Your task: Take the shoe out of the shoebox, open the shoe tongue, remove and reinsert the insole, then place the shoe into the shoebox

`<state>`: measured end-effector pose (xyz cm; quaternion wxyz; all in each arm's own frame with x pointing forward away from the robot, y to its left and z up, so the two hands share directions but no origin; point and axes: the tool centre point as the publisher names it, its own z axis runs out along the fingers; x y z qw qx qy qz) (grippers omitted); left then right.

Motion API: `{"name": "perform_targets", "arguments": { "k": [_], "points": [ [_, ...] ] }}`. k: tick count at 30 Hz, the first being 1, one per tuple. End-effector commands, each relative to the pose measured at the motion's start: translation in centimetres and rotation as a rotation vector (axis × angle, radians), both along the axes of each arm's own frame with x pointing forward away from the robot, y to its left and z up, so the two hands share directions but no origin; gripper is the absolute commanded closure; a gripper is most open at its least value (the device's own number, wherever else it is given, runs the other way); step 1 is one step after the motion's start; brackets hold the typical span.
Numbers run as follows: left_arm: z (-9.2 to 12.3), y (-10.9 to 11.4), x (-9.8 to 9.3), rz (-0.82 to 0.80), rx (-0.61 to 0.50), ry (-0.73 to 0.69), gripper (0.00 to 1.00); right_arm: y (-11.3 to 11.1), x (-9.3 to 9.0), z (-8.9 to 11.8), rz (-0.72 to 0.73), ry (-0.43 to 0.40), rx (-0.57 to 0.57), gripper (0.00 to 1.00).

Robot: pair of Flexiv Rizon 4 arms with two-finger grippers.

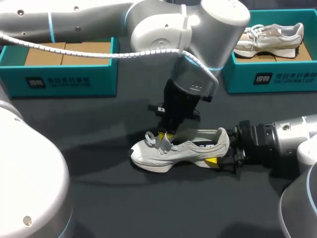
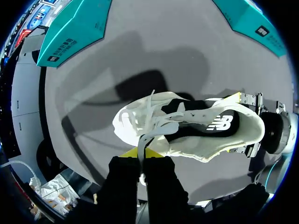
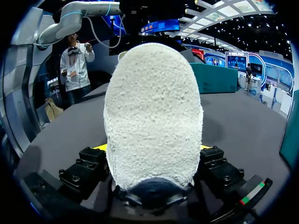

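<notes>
Two arms: both meet at one pale shoe (image 1: 181, 148) out on the dark table (image 1: 99, 198), well clear of both boxes.
Shoe: it sits upright on its sole, with its toe toward the left arm's side and its heel toward the right arm. The dark lining shows through the open collar.
Left gripper (image 2: 141, 154): it comes down from above onto the front of the shoe. Its yellow tips are almost together, pinching a white strip that rises out of the laces (image 2: 149, 119). From where I stand I cannot tell whether that strip is lace or tongue.
Right gripper (image 1: 218, 161): it lies low and level at the heel. One yellow tip presses each side of the heel, so it is clamped on the shoe from behind.
Right wrist view: the rough white heel fills the space between the fingers and hides the rest of the shoe.
Left shoebox (image 1: 59, 74): teal, at the far left of the table, with a brown cardboard inside showing.
Right shoebox (image 1: 270, 77): teal, at the far right, with a second shoe (image 1: 270, 37) lying in it.
</notes>
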<state>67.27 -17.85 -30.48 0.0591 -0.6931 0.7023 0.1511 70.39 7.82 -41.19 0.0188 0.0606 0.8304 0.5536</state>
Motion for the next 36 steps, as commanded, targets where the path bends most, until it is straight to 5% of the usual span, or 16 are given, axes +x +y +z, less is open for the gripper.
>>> {"name": "perform_targets", "arguments": {
  "k": [1, 20, 23, 27, 36],
  "points": [
    [-0.2, 3.1, 0.0, 0.034, -0.254, 0.003, 1.00, -0.1, -0.1, 0.0, -0.001, 0.002, -0.004, 1.00],
    [-5.2, 6.6, 0.4, 0.045, -0.167, 0.040, 0.99, -0.1, -0.1, 0.0, -0.001, 0.002, -0.004, 1.00],
    [-5.6, 7.3, 0.3, 0.049, -0.152, 0.044, 0.76, -0.1, -0.1, 0.0, -0.001, 0.002, -0.004, 1.00],
    [-5.5, 8.4, 0.1, 0.056, -0.129, 0.036, 0.59, -0.1, -0.1, 0.0, -0.001, 0.002, -0.004, 1.00],
    [-2.1, 9.4, 0.3, 0.020, -0.174, -0.041, 0.49, -0.1, -0.1, 0.0, -0.001, 0.002, -0.004, 1.00]
  ]
}}
